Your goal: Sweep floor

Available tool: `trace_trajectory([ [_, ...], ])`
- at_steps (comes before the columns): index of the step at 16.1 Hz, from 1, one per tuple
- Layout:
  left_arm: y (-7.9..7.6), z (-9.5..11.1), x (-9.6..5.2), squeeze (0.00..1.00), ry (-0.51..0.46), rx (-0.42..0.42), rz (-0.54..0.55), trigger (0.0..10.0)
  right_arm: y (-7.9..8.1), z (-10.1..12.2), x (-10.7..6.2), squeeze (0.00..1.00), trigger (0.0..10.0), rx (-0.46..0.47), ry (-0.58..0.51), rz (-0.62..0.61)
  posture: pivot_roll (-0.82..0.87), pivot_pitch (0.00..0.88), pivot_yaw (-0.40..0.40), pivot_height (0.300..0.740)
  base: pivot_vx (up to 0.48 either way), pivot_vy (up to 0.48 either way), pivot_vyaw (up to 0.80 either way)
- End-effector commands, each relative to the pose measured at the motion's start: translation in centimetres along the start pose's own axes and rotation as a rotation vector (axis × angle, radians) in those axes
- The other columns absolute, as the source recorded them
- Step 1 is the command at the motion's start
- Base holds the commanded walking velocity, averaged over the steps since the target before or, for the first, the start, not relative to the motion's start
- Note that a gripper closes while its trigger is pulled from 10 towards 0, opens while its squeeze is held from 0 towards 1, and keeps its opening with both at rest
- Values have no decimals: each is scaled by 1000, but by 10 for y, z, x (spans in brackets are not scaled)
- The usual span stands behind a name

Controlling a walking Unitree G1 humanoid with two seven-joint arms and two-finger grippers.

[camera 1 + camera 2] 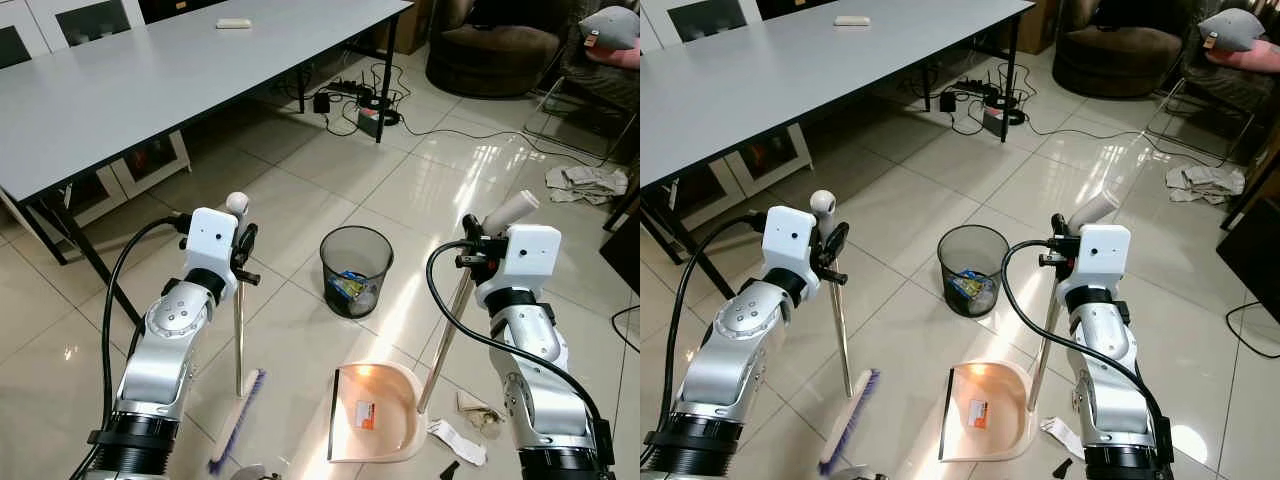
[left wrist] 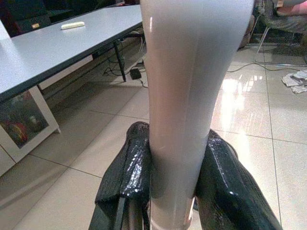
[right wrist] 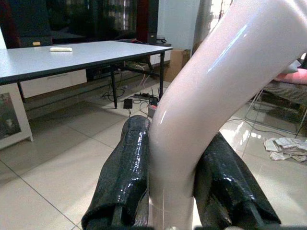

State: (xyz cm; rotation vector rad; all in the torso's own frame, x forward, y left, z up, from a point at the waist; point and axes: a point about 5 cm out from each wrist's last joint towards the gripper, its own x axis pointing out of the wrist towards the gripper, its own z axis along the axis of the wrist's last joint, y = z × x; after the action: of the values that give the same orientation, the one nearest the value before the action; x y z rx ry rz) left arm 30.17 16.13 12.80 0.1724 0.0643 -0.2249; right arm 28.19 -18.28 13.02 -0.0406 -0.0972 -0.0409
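Glossy pale tile floor (image 1: 300, 210) fills the room, with a long grey table (image 1: 150, 80) at 10 to 11 o'clock, a dark armchair (image 1: 495, 50) at 1 o'clock and a tangle of cables (image 1: 365, 100) at 12. Mesh waste bin (image 1: 356, 270) stands dead centre, some wrappers inside. Left gripper (image 1: 240, 245) is clamped round the broom (image 1: 239, 400) handle near its top, pole about upright, purple bristles on the tile at 7 o'clock. Right gripper (image 1: 470, 250) is clenched on the bent white handle of the dustpan (image 1: 375, 410), pan flat on the floor at 6 o'clock, just below the bin, open mouth toward the broom. Paper scraps (image 1: 460, 435) lie just beside the pan's rear at 5 o'clock; crumpled newspaper (image 1: 585, 182) sits well apart at 2 o'clock. Judgement: the scraps sit behind the pan, so swing the pan's mouth round to face them, keep its lip flat on the tile, then drag the bristles low in short strokes, not flicking.
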Motion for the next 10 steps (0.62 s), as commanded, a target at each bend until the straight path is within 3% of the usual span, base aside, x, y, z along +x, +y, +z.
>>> trace_trajectory([
  [1, 0, 7, 2, 0, -28, 20, -6, 10000, -1, 11, 5, 0, 10000, 7, -40, 3, 44, 1, 29, 740, 0, 0, 0],
  [3, 2, 9, 5, 0, -35, 25, 1, 10000, 3, 11, 5, 0, 10000, 22, -51, 10, 48, 38, 30, 740, 0, 0, 0],
  [10, 3, 7, 7, 0, -36, 19, 19, 10000, 7, 11, 4, 0, 10000, 40, -66, 31, 44, 26, 23, 740, 0, 0, 0],
])
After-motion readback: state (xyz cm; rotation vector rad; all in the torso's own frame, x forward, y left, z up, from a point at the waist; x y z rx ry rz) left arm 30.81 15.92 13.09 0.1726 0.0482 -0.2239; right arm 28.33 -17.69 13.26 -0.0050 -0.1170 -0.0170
